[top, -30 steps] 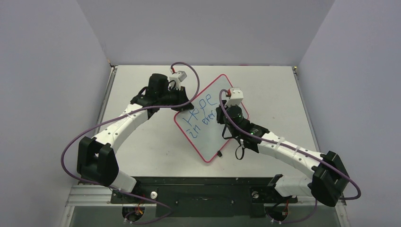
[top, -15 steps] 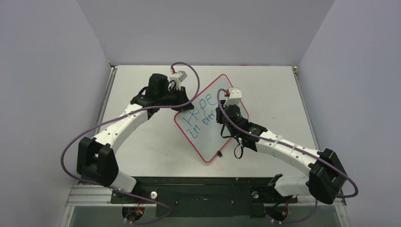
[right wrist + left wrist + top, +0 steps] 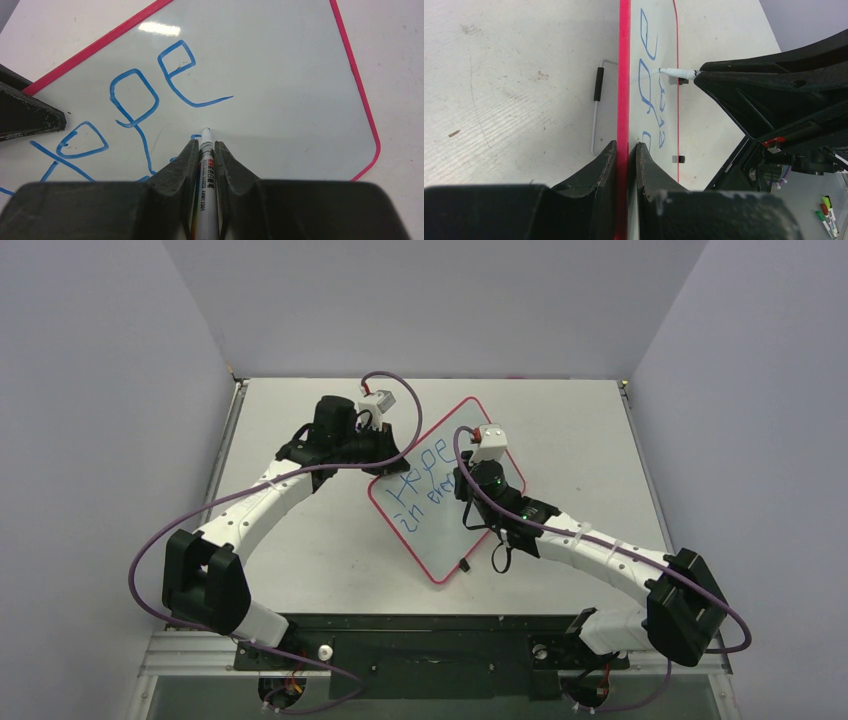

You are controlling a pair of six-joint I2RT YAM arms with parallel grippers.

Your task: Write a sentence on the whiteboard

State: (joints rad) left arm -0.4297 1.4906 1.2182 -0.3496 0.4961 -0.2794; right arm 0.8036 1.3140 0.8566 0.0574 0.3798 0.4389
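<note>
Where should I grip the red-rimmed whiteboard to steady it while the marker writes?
Best take the flat white red-rimmed whiteboard by its thin red rim, edge-on from the left, where the left pincer clamps it. It is a thin sheet, so only an edge fits, and that side is away from the right pincer holding the white marker pen.

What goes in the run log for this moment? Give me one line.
left gripper: shut on whiteboard edge | right gripper: shut on marker | marker tip: at whiteboard, below "Hope" | writing: "Hope", "in ever"
</note>
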